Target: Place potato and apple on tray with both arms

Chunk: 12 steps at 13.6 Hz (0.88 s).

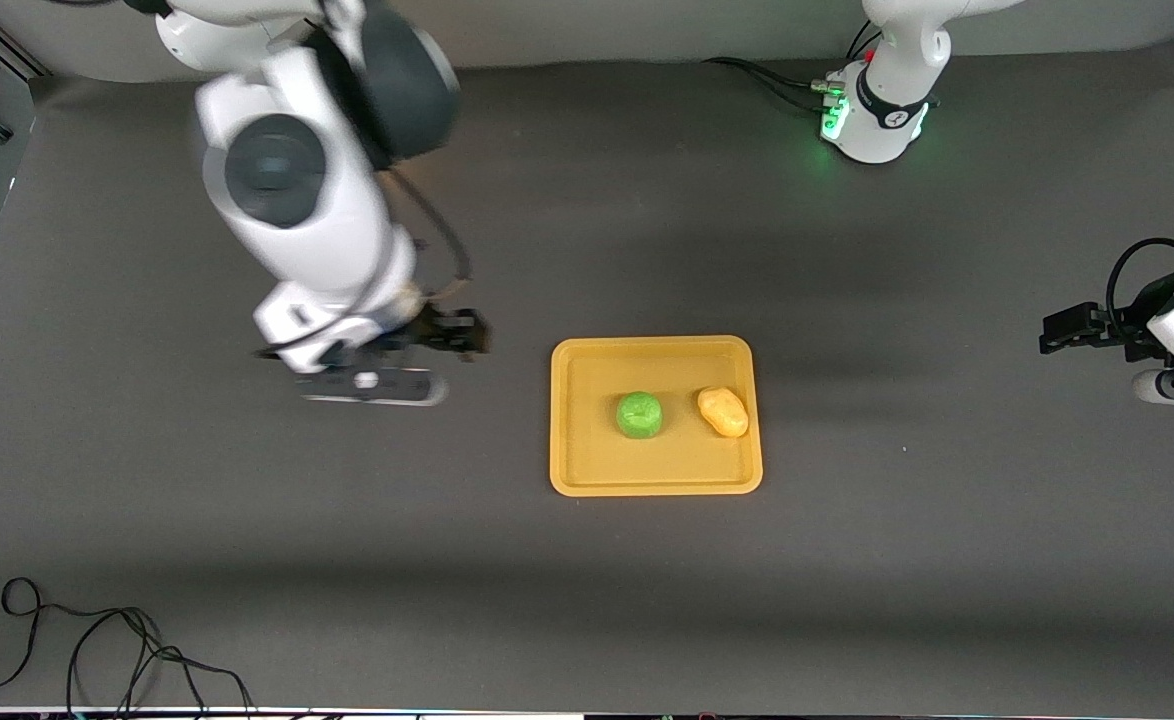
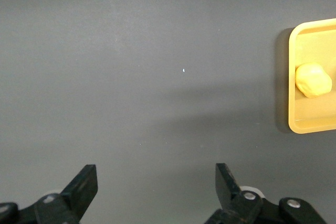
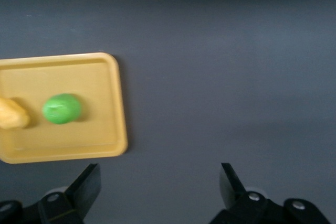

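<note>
Already the apple (image 1: 639,414) and the potato (image 1: 723,411) lie side by side on the tray (image 1: 656,485), centre of the front frame, potato toward the left arm's end. Both arms hang over bare table, off the tray's two short ends, the right gripper (image 1: 452,335) closer than the left gripper (image 1: 1072,328). Fingers are spread and empty. Only the right wrist view shows both items; the left shows just the potato.
</note>
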Tool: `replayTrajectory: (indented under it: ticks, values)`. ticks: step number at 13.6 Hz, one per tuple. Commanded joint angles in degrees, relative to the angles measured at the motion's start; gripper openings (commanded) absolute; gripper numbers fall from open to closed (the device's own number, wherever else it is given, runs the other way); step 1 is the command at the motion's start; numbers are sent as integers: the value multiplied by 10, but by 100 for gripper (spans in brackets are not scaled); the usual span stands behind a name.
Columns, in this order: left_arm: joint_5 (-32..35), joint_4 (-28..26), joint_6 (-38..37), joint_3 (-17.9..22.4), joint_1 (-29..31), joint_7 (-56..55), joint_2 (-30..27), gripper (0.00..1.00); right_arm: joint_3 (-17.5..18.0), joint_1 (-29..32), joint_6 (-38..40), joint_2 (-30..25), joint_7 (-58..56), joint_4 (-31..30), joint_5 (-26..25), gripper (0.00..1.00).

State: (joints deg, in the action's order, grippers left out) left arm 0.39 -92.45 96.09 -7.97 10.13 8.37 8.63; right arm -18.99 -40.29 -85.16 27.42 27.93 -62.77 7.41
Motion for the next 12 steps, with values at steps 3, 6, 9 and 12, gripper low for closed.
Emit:
replayTrajectory:
  ticks: [3, 6, 9, 12]
  values:
    - [-3, 11, -3, 1, -5, -29, 2, 100, 18, 95, -43, -168, -94, -207, -14, 100]
    - [1, 12, 35, 1, -2, -46, 1, 100, 104, 237, -90, -254, -160, -316, -41, 100]
    - [10, 19, 43, -1, -4, -61, -5, 100, 140, 329, -95, -279, -230, -343, -61, 100]
    - [25, 10, 26, -2, -12, -64, -14, 100, 140, 383, -92, -284, -288, -343, -63, 100]
